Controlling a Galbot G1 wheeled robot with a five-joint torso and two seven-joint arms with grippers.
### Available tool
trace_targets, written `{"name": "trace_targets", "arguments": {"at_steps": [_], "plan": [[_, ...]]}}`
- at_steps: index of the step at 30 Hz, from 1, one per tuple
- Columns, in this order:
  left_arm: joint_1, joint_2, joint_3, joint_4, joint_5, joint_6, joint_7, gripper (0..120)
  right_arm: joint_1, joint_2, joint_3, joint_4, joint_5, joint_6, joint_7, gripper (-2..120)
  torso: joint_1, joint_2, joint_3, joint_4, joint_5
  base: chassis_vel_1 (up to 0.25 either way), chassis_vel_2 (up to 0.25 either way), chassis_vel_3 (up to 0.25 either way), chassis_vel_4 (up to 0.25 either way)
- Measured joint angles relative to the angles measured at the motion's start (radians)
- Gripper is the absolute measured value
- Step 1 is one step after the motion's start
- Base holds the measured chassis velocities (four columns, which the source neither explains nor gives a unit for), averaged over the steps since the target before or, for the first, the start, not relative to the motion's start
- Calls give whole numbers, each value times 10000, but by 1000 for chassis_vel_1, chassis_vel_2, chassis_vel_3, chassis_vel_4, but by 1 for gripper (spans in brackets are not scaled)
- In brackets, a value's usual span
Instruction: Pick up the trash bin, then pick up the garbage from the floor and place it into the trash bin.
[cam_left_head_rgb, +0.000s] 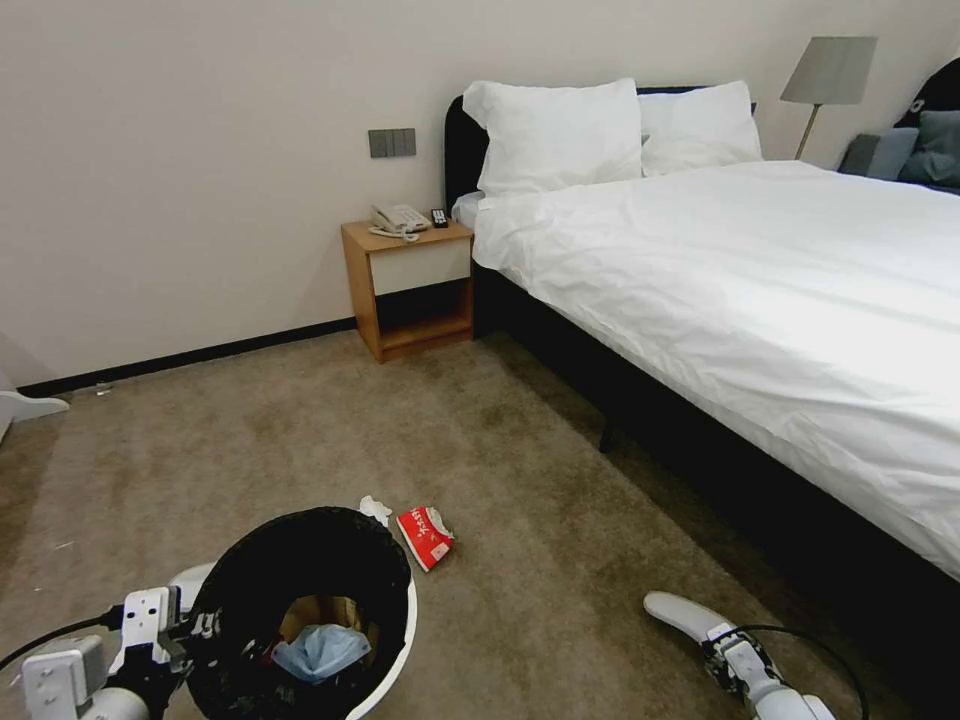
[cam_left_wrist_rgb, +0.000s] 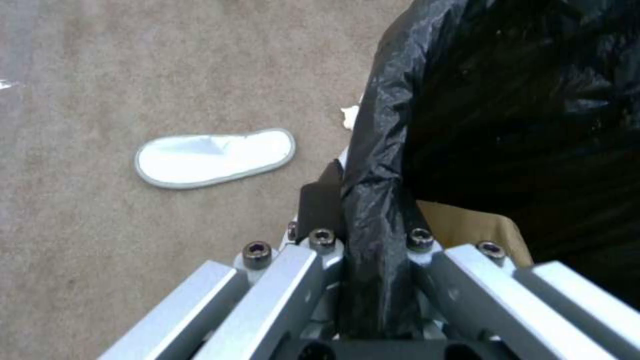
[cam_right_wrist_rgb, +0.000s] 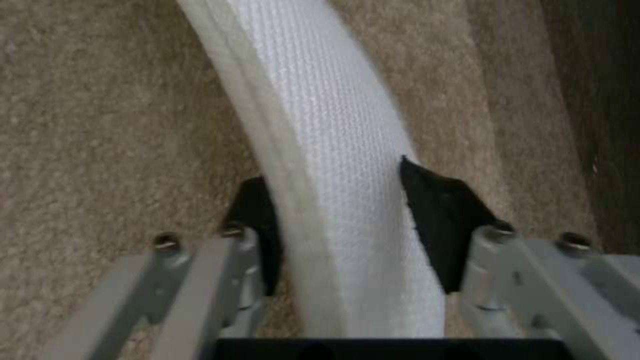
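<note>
The trash bin (cam_left_head_rgb: 400, 640) is a white round bin lined with a black bag (cam_left_wrist_rgb: 380, 150). My left gripper (cam_left_head_rgb: 195, 625) (cam_left_wrist_rgb: 370, 210) is shut on its rim at the lower left. Inside lie brown paper (cam_left_head_rgb: 315, 612) (cam_left_wrist_rgb: 473, 227) and a light-blue cloth (cam_left_head_rgb: 320, 650). My right gripper (cam_left_head_rgb: 715, 640) (cam_right_wrist_rgb: 340, 200) is closing on a white slipper (cam_left_head_rgb: 675, 610) (cam_right_wrist_rgb: 313, 100) just above the carpet at the lower right. A red-white packet (cam_left_head_rgb: 425, 535) and a white tissue (cam_left_head_rgb: 375, 508) (cam_left_wrist_rgb: 350, 116) lie on the floor just beyond the bin. Another white slipper (cam_left_wrist_rgb: 213, 157) lies flat on the carpet beside the bin.
A bed (cam_left_head_rgb: 760, 300) with white sheets and a dark frame fills the right side. A wooden nightstand (cam_left_head_rgb: 410, 290) with a phone stands against the wall beside it. Open brown carpet (cam_left_head_rgb: 300, 430) stretches ahead and to the left.
</note>
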Motion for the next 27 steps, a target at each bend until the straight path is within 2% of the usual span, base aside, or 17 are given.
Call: {"name": "trace_targets", "arguments": {"at_steps": [1,3,6,8,9,11,20,27], "plan": [[0,0,0,0,0,0,0,3,0,0,0,0,0,0,0,40,0,0,0,0,0,0,0,0,0],[4,7,-6,-7,-10,-3,6,3,-52,4,19,39,2,1,-1,29,0,0,0,0,0,0,0,0,0],[0,11,-7,-13,-18,-3,8,3,-70,3,34,63,2,1,-1,23,0,0,0,-1,0,0,0,0,0],[-6,17,-7,-17,-30,-5,11,3,-108,-29,85,133,10,1,0,13,0,0,1,-1,0,0,0,0,0],[-6,17,-7,-17,-30,-5,11,3,-108,-29,85,133,10,1,0,13,0,0,1,-1,0,0,0,0,0],[-13,32,-7,-17,-54,-9,13,3,-179,-76,145,256,52,1,0,3,0,0,1,0,0,0,0,0,0],[-14,114,0,0,-91,-19,27,3,-420,-54,364,663,276,173,-23,1,0,0,1,0,0,0,0,0,0],[-258,359,5,165,-584,130,-148,3,-933,-293,1112,1561,545,1365,-193,1,0,0,1,0,0,0,0,0,0]]}}
